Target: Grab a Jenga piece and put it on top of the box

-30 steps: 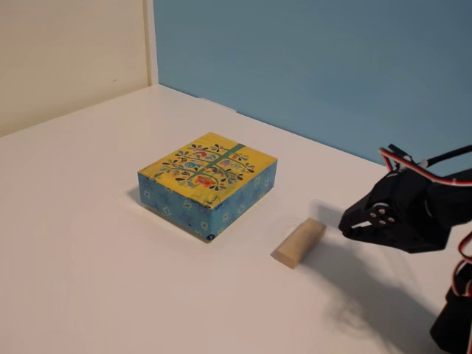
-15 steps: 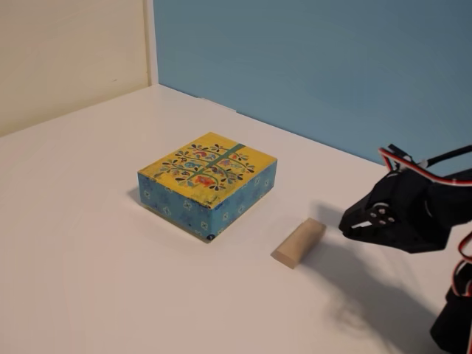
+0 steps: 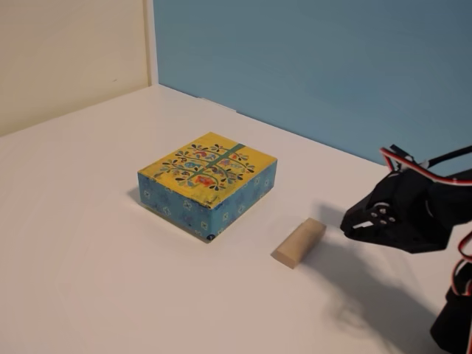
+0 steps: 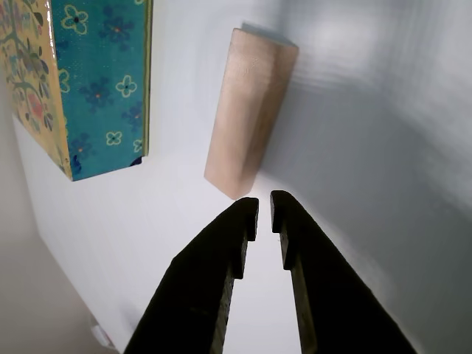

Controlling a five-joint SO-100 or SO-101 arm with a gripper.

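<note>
I am working over a plain white table (image 3: 88,243), smooth and matte, lit softly enough that my arm throws a faint grey shadow toward the lower right of the fixed view. Behind the table a blue wall (image 3: 317,66) fills most of the background, and a cream wall (image 3: 70,51) meets it at a pale vertical edge near the upper left.

The box (image 3: 208,182) sits flat near the middle of the table, its yellow top carrying a dark floral tree pattern crossed by a teal stripe, its sides blue with small flowers. In the wrist view its blue side and a strip of the yellow top fill the upper left corner (image 4: 99,81).

The Jenga piece (image 3: 299,242) lies flat on the table, apart from the box and to the right of it in the fixed view, one long edge angled toward the box's near corner. It is bare light wood, touching nothing but the table.

My gripper (image 3: 346,228) hangs just beside the block's far end in the fixed view, off to the right of it and raised a little above the surface. In the wrist view my gripper (image 4: 264,209) points at the block's (image 4: 251,110) near end, the tips just short of it. The two black fingers (image 4: 221,258) are nearly together, only a narrow slit between them, and they hold nothing.
</note>
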